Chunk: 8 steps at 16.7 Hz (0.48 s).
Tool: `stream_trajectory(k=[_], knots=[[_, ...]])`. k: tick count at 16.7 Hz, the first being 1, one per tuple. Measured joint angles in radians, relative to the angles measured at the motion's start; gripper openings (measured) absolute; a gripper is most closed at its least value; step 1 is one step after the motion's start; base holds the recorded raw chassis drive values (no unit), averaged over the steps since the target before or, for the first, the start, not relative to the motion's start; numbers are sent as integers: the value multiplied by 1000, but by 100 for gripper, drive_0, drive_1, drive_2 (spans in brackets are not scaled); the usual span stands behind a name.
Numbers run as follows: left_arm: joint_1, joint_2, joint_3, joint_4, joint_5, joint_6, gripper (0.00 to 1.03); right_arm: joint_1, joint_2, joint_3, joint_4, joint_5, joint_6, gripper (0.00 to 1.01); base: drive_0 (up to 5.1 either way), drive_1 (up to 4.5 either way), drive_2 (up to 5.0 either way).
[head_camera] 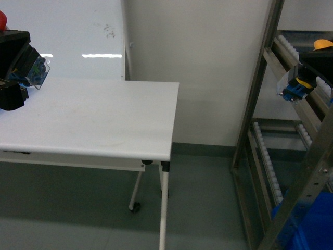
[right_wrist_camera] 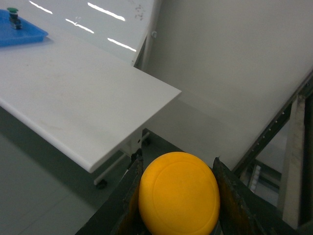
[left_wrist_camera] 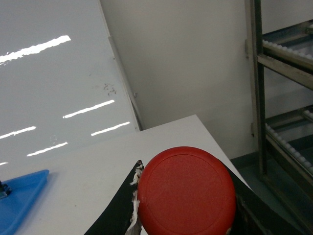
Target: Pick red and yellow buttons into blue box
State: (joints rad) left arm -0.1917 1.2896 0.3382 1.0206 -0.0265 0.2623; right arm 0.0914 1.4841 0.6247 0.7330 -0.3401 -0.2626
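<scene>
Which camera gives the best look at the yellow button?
The right wrist view: the yellow button fills the lower frame, cap facing the camera between the right gripper's fingers. The head view shows only a sliver of it; the left wrist view shows none.

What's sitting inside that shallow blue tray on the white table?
In the right wrist view, the blue tray holds one small switch with a green cap, standing upright. The picture's edge cuts off part of the tray, so anything there is unseen. The left wrist view shows only a tray corner.
</scene>
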Motion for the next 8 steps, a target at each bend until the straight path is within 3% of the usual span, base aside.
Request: stream_trajectory(k=[8], knots=[[0,0,0,1,0,0,32,0,0,0,2,0,0,35,429,-205,-205]])
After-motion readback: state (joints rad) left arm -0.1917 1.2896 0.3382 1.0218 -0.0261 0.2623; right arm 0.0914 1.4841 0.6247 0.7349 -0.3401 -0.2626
